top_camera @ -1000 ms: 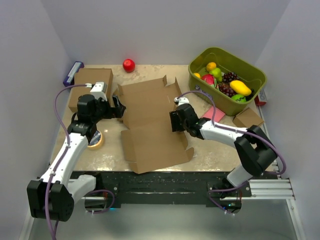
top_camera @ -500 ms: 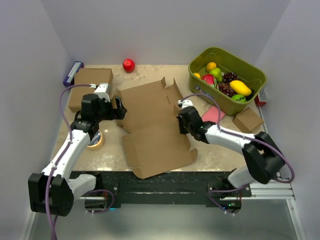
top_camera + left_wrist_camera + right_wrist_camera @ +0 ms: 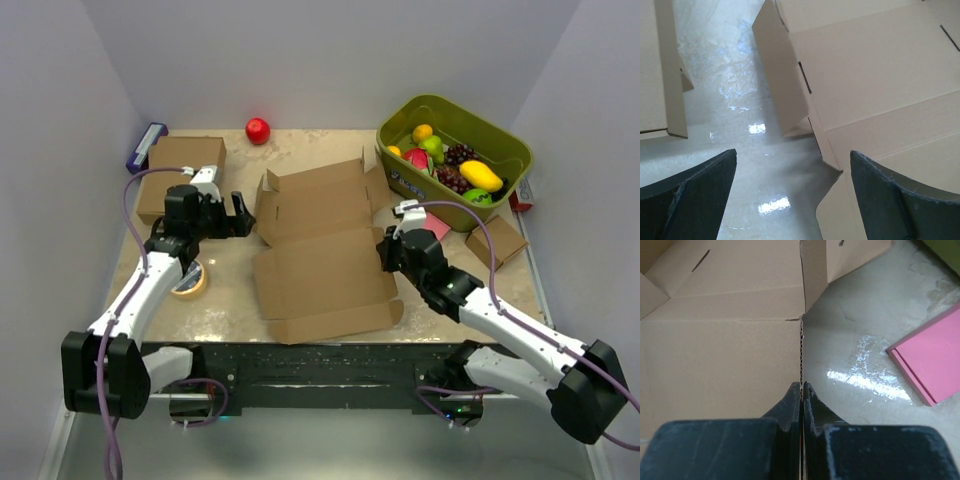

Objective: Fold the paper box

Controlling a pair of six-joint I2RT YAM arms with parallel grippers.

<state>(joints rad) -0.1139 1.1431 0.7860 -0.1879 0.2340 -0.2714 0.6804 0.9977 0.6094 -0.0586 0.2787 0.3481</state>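
Note:
The paper box (image 3: 320, 262) is a brown corrugated sheet lying mid-table, its far panel and side flaps tilted up. My right gripper (image 3: 388, 250) sits at the sheet's right edge. In the right wrist view this gripper (image 3: 801, 385) is shut on the upright right edge flap of the paper box (image 3: 720, 340), the corrugated edge running between the fingers. My left gripper (image 3: 235, 212) hovers just off the sheet's far left corner. In the left wrist view it (image 3: 793, 152) stands open, over bare table and a left tab of the paper box (image 3: 880, 75), holding nothing.
A closed brown box (image 3: 180, 168) lies far left, with a tape roll (image 3: 190, 281) nearer. A red ball (image 3: 258, 130) rests at the back. The green bin (image 3: 510, 150) of fruit stands at the back right, with a pink pad (image 3: 930, 365) and small cardboard cube (image 3: 496, 238) beside it.
My right gripper went from part open to shut on the box's right edge and moved up and right, dragging the sheet along. The far panel now stands more upright. The left gripper stayed open.

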